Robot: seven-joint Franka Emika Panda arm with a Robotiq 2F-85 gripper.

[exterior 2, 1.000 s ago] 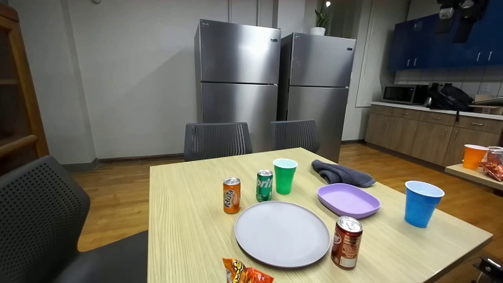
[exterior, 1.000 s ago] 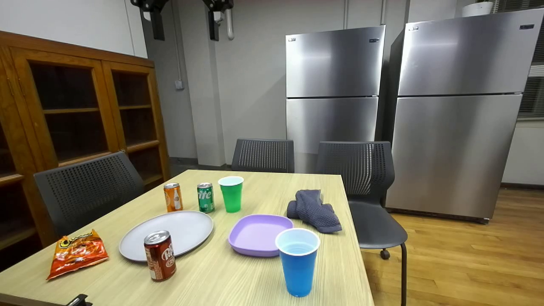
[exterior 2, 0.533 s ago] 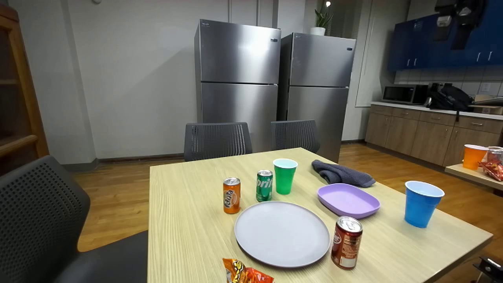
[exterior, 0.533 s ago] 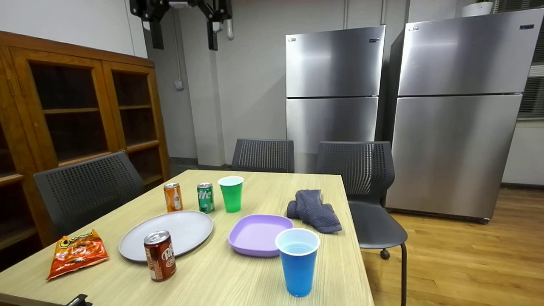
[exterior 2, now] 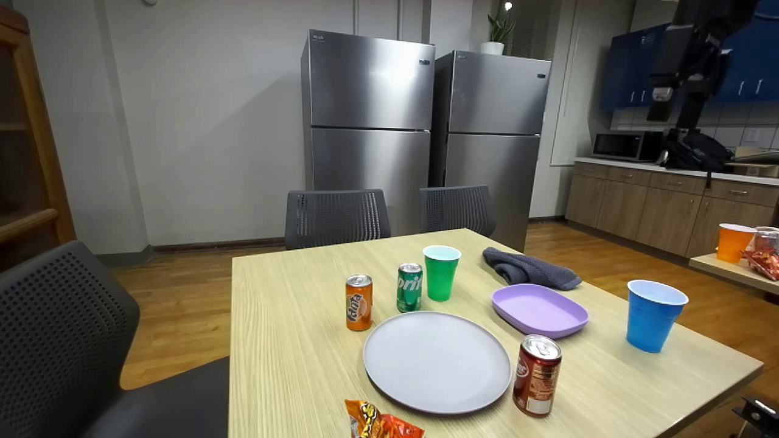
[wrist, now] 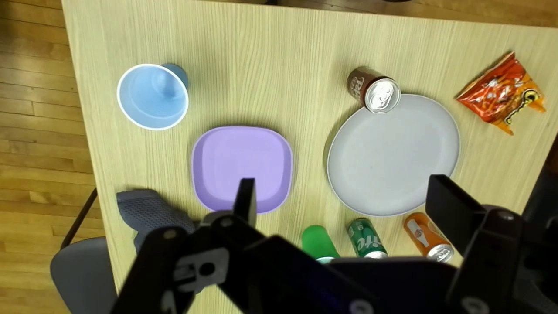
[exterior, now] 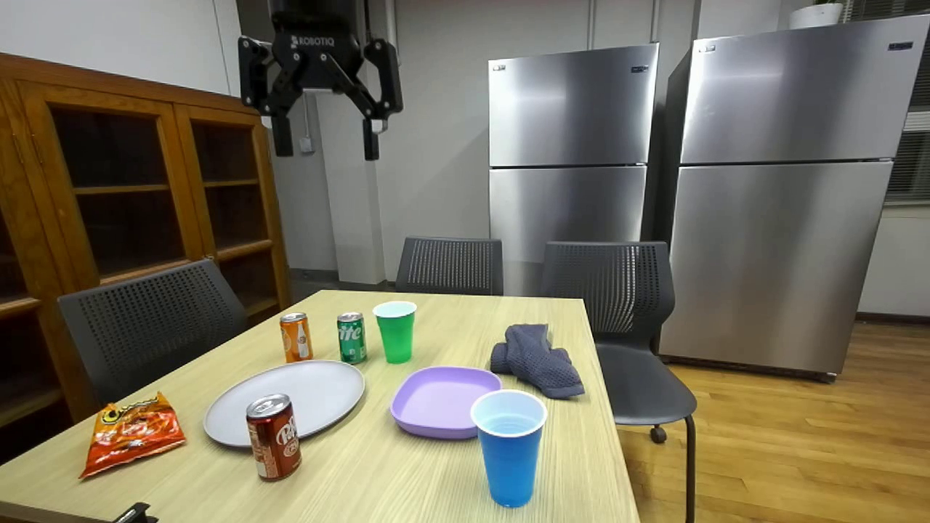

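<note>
While the jaws stand spread and empty, the gripper (exterior: 327,150) hangs well above the table (exterior: 385,479): no grasp is made yet. Beneath lie the purple dish (wrist: 242,161) and gray plate (wrist: 392,161), a brown can (exterior 2: 537,376) just beside the plate.

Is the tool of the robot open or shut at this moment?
Open. In an exterior view, the tool hangs above the table, its two fingers wide apart with nothing held between them.

In an exterior view, the end effector (exterior: 327,150) hangs at upper left, jaws apart, well above the counter (exterior: 385,472); a purple dish (exterior: 445,399) sits lower centre, a grey plate (exterior: 311,392) lower left, two refrigerators (exterior: 785,240) upper right.
</note>
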